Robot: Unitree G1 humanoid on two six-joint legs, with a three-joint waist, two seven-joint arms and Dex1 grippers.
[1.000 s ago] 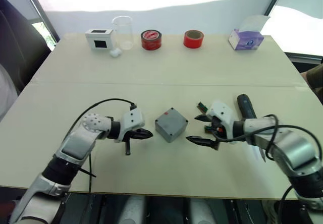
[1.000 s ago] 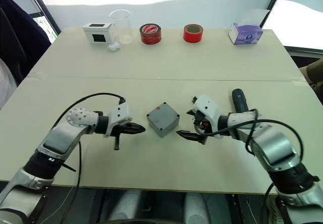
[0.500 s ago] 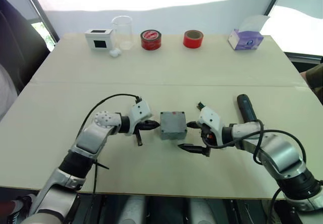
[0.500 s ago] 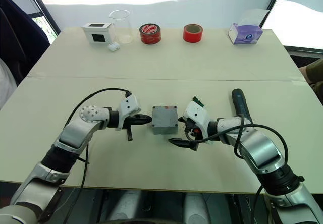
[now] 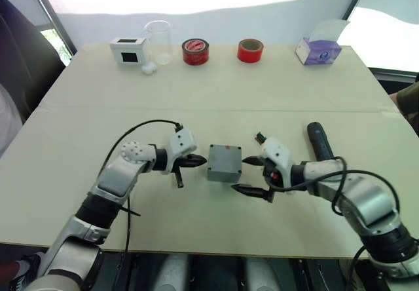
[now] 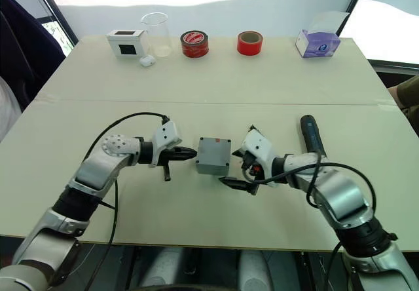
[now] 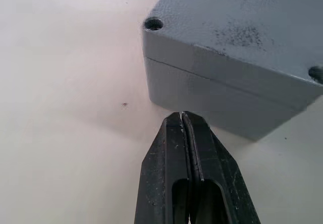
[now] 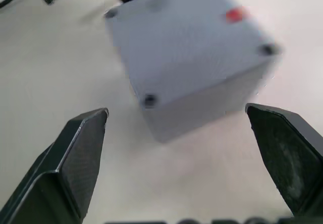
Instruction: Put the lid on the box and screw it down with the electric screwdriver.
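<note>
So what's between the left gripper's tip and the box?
Only bare table. The left wrist view shows the left gripper, fingers shut, just short of the box.

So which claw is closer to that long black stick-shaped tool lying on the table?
The right claw. It sits just beside the grey box, with the black tool lying a short way off on its outer side. The left claw is on the box's far side, much farther away.

- White box (image 5: 128,50), beaker (image 5: 159,41), earbud case (image 5: 149,69): counter's (image 5: 216,101) far left.
- Two red tape rolls (image 5: 196,52), (image 5: 250,50).
- Tissue box (image 5: 319,50) far right.
</note>
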